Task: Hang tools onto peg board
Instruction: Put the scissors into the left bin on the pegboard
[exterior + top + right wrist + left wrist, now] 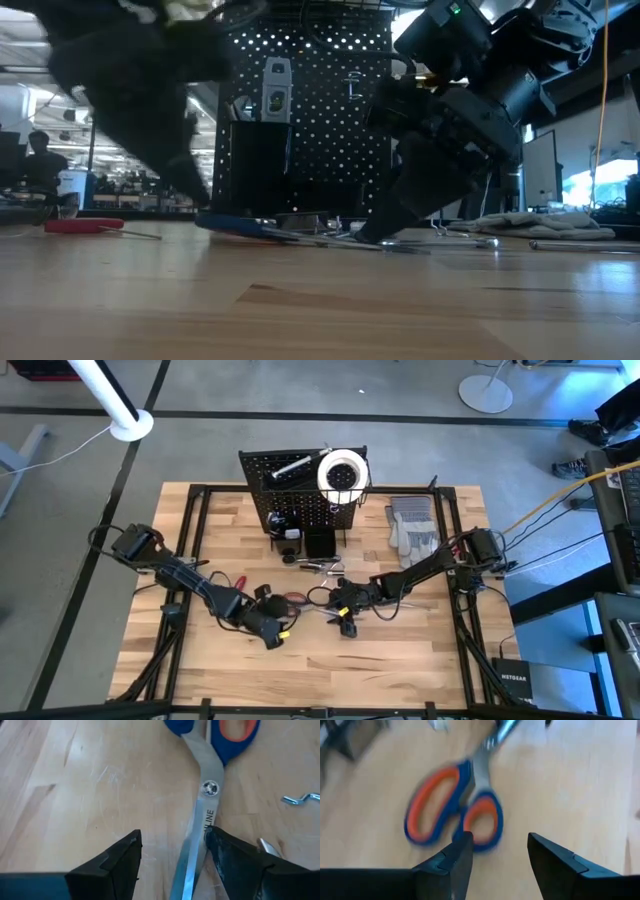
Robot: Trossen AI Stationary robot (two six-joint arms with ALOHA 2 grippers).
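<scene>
Two grippers have closed in on one pair of scissors (pixel 457 812) lying flat on the wooden table (pixel 400 660), in front of the peg board (pixel 300 495) and well apart from it. The step in hand looks like the pick-up, with nothing lifted yet.

Right gripper (pixel 172 852) has its fingers spread wide over the steel blades, just past the pivot screw; one finger (pixel 225 850) sits right against the blade edge, the other stands off on bare wood. Left gripper (pixel 497 852) hovers over the blue-and-orange handle loops, fingers parted and holding nothing; one finger (pixel 457 855) overlaps the rim of the smaller loop.

Seen from above, the scissors appear to lie roughly across the table between the two grippers, handles toward the left arm and blades toward the right arm, though the arms hide much of them there.

Next move, as a judgement: one gripper must shut on the scissors, likely the right on the blades near the pivot, then lift so a handle loop can go over a peg.
</scene>
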